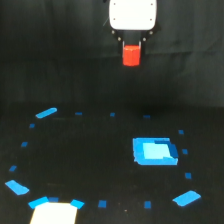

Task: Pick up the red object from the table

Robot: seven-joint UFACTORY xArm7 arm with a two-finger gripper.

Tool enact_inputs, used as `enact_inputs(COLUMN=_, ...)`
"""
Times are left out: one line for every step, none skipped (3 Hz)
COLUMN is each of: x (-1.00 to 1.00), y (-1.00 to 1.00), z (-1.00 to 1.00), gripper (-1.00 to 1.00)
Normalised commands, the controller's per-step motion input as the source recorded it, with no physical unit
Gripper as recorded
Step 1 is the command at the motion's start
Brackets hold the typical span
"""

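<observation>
Black and matte, the table (90, 150) fills the whole lower part of the exterior view, dotted with small bright blue tape marks (112, 115) set in a rough ring. About midway between its near and far edges on the exterior view's right lies the largest loose item, a bright blue squarish piece (154, 151), flat on the surface. At the near edge on the exterior view's left sits a white patch (53, 213) with blue along its top. Smaller blue slanted patches lie toward the corners: one at the far left (46, 113), one at the near left (17, 188) and one at the near right (186, 198). Above the far edge, near the middle, the arm's white head (133, 14) hangs with the gripper (132, 49) pointing down. Its dark fingers (124, 49) are drawn in narrow on either side of the red object (132, 55), which is held between them well clear of the table, its lower part showing below the fingertips.
</observation>
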Motion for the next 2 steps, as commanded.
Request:
enact_inputs(x=-0.12, y=-0.04, z=0.38, gripper=-1.00)
enact_inputs(x=-0.01, y=-0.04, z=0.31, gripper=-0.94)
